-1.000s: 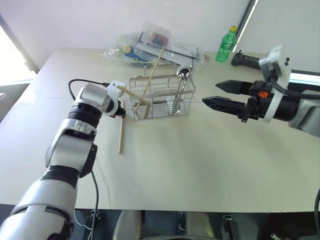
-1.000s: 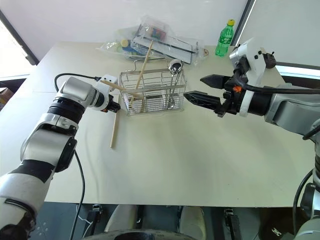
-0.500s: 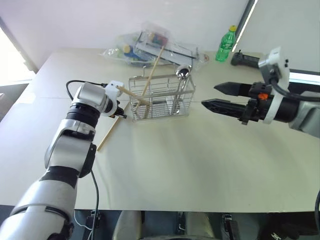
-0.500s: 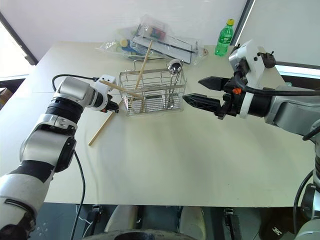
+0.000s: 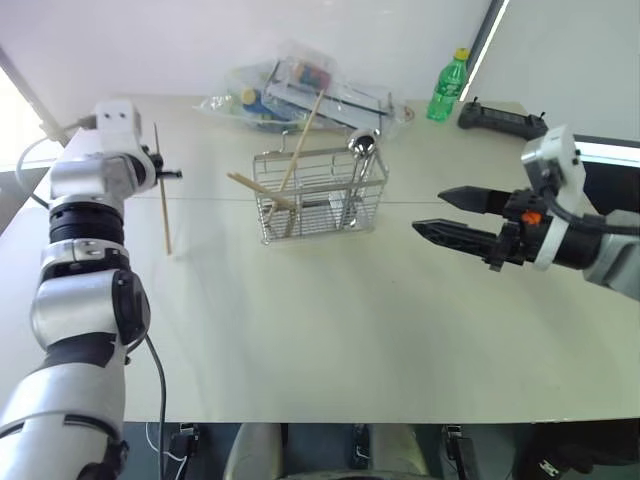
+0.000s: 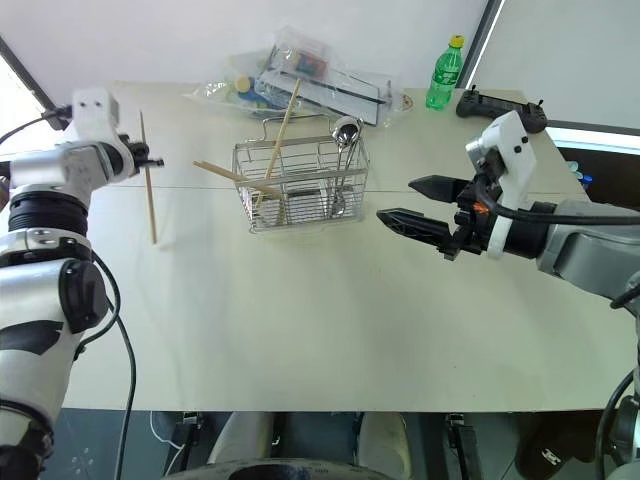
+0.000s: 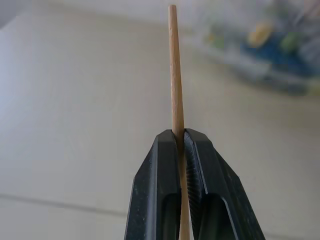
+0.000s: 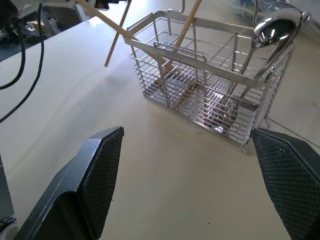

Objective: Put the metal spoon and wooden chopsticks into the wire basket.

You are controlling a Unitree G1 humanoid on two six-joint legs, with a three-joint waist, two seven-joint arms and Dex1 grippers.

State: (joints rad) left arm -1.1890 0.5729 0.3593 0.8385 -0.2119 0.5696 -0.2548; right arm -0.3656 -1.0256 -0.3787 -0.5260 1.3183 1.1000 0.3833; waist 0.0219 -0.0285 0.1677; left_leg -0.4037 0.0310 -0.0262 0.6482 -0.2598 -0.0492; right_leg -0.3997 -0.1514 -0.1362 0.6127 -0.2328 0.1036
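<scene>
Holding one wooden chopstick (image 5: pixel 162 190) upright in our closed left hand (image 5: pixel 160 173), we see three chopsticks (image 5: pixel 262 190) and the metal spoon (image 5: pixel 360 150) standing in the wire basket (image 5: pixel 320 195); our right hand (image 5: pixel 450 215) gapes wide, empty.

We see a pale cream table (image 5: pixel 330 330). The wire basket (image 5: pixel 322 195) is shiny chrome in a grid pattern. The chopsticks (image 5: pixel 162 190) are light tan wood. The spoon (image 5: pixel 362 146) is bright silver. The bottle (image 5: pixel 445 88) is green with a yellow cap. Both grippers, left (image 7: pixel 182 145) and right (image 5: pixel 450 212), have black fingers; the right one's pads (image 8: pixel 102 165) carry a fine crosshatch texture and an orange part sits behind its fingers.
</scene>
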